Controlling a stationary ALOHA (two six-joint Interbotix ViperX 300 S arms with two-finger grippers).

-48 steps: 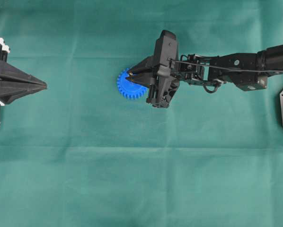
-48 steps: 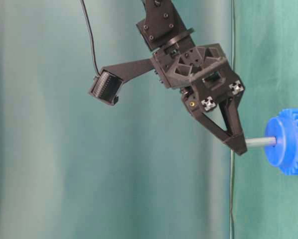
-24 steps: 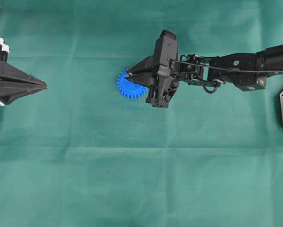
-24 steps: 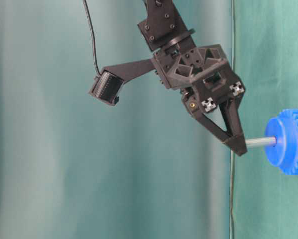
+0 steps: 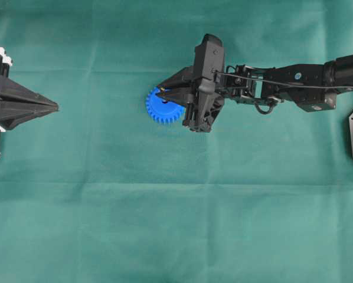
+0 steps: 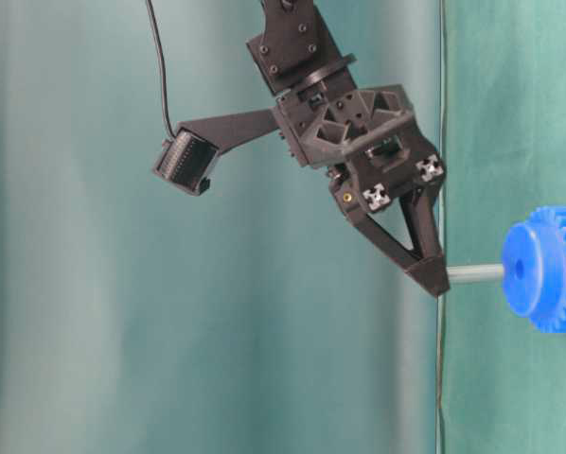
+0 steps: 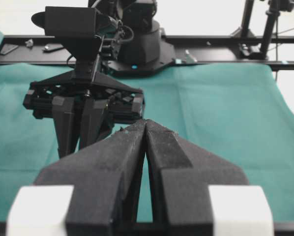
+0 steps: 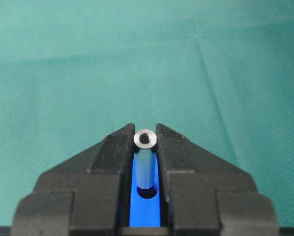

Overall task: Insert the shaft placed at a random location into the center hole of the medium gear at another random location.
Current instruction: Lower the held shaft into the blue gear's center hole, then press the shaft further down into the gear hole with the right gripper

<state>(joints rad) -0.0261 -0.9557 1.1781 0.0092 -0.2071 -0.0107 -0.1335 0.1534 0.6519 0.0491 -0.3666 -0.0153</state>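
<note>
I read no brand, label or writing anywhere, on me or on the things in front of me.

At the left edge of the green cloth my left gripper is held high with its jaws pressed together, nothing between them, pointing toward the middle.

Further right, nearer the far edge than the near one and a little left of the cloth's middle, lies the medium gear, bright blue, flat on the cloth with its hub up. My right gripper hangs over its far-right part, arm reaching in from the right edge. Its jaws stand narrow, clamped on the shaft, which I hold by one end so the free end points at the center hole. In the right wrist view the shaft sits upright between my fingertips, blue showing below it.

A second ago the shaft's tip touched the hub at the hole, or sat just in it. Now a clear gap shows between tip and hub in the table-level view: my right gripper has drawn back from the gear with the shaft, and the shaft's line falls just off the hole. The gear has not moved; my left gripper has stayed as it was.

The near half of the cloth and the stretch between my two grippers lie bare.
</note>
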